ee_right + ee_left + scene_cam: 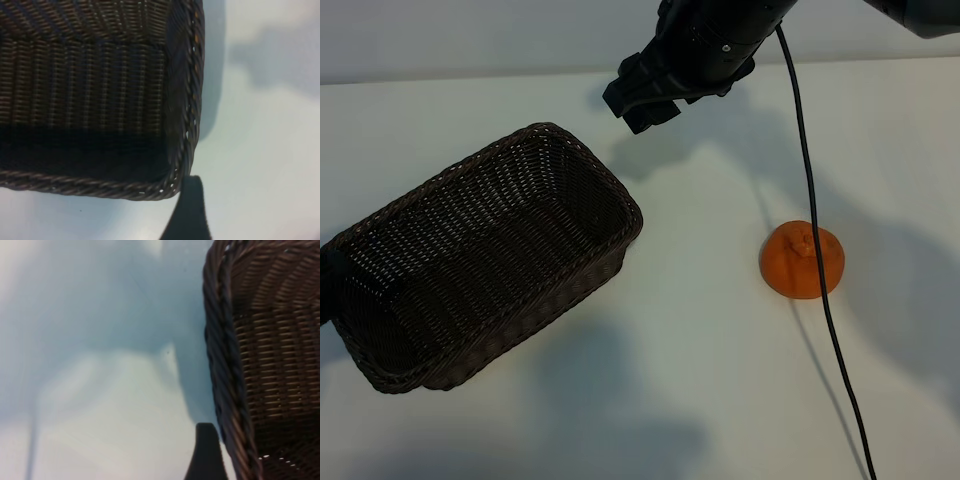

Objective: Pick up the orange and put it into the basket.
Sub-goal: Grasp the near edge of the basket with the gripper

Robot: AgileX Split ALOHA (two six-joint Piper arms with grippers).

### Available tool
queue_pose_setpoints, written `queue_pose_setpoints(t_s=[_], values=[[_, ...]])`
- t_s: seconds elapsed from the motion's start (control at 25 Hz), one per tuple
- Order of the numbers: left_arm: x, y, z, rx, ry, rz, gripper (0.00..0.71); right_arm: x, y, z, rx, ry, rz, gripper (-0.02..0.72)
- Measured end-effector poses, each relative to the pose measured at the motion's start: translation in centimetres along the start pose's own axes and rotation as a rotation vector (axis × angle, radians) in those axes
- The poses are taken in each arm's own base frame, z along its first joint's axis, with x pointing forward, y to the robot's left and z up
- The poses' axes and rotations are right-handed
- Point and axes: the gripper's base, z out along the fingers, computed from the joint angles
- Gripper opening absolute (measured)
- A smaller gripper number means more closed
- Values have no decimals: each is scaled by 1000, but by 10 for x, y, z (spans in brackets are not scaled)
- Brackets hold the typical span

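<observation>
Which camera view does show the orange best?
The exterior view. There the orange lies whole on the table, to the right of the basket, with only a thin black cable crossing it. Both wrist views show just basket and table, no orange.

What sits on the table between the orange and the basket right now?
Nothing visible does. The orange lies alone on the white table, bare surface between it and the basket. A black cable hangs across the orange in the exterior view; contact with the fruit can't be judged.
</observation>
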Motion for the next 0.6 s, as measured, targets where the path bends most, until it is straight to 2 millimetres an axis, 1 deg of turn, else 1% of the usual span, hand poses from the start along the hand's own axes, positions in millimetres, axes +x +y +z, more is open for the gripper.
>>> queue_pose_setpoints(t_s=[0.36, 0.52, 0.6], values=[[-4, 6, 2, -63, -46, -13, 569, 1, 0, 0, -1, 16, -1, 595], [-4, 4, 12, -85, -19, -7, 569, 2, 0, 0, -2, 21, -1, 595], [-2, 5, 21, -89, 1, -4, 569, 2, 0, 0, -2, 24, -1, 595]])
